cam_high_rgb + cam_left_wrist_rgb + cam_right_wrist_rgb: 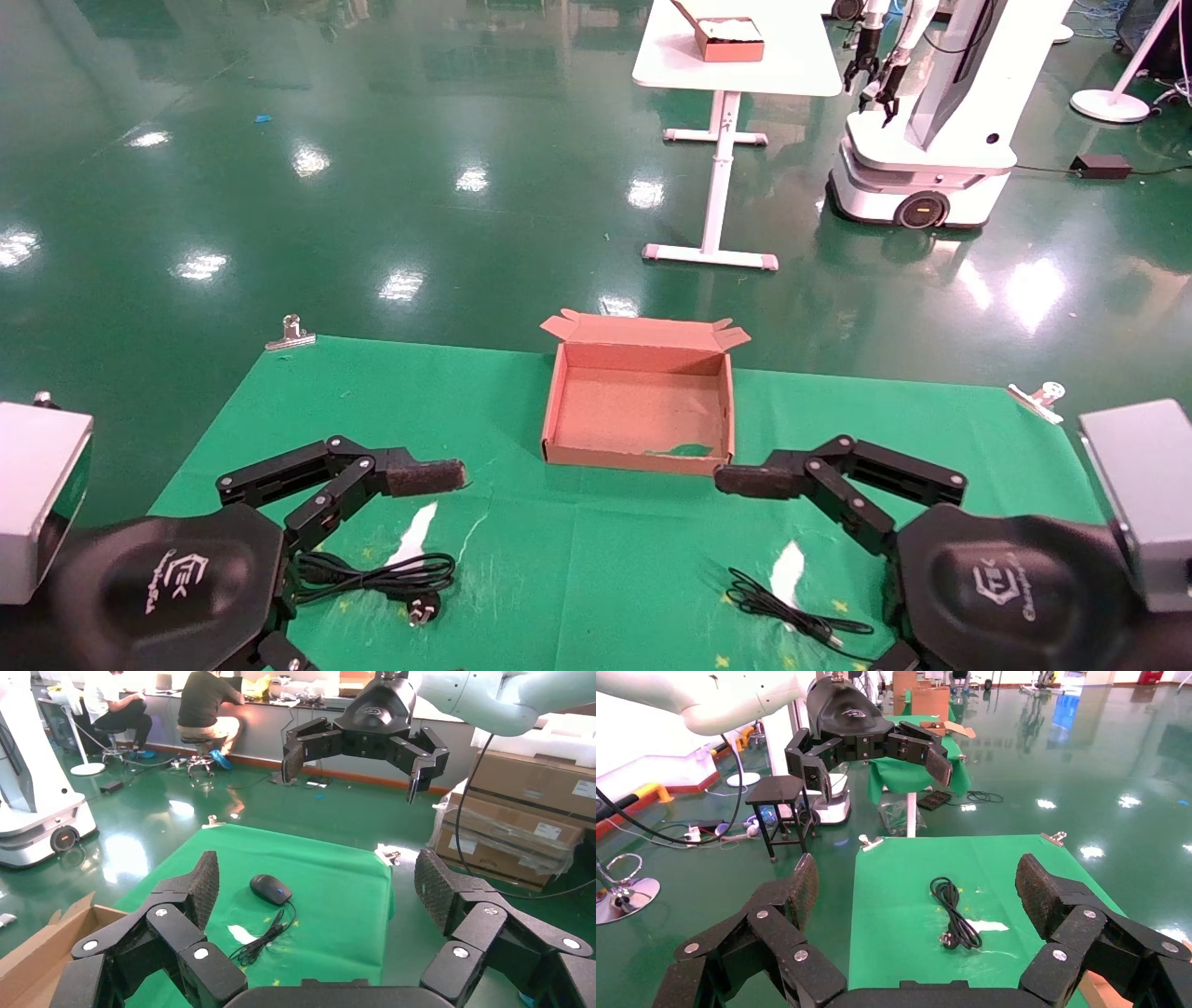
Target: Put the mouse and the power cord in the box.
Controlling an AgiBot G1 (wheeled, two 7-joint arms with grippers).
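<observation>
Nearest you, the cord (386, 576) lies coiled on the cloth (577, 559) by your left gripper (320, 888), its fingers spread wide with nothing between them. Over on the right, the mouse (270, 888) sits on the cloth with its thin cable trailing, beside your right gripper (916, 885), also spread and holding nothing. Beyond both, the box (639, 457) stands at mid-table, nothing inside.

robot lab or test hall | glossy green floor (372, 140) all round | second wheeled white robot (922, 140) at 1 o'clock beside a white table (792, 65) | people at a desk (204, 706) by the far wall | stacked cardboard cartons (520, 811) | green cloth (559, 559) clipped over the worktable
</observation>
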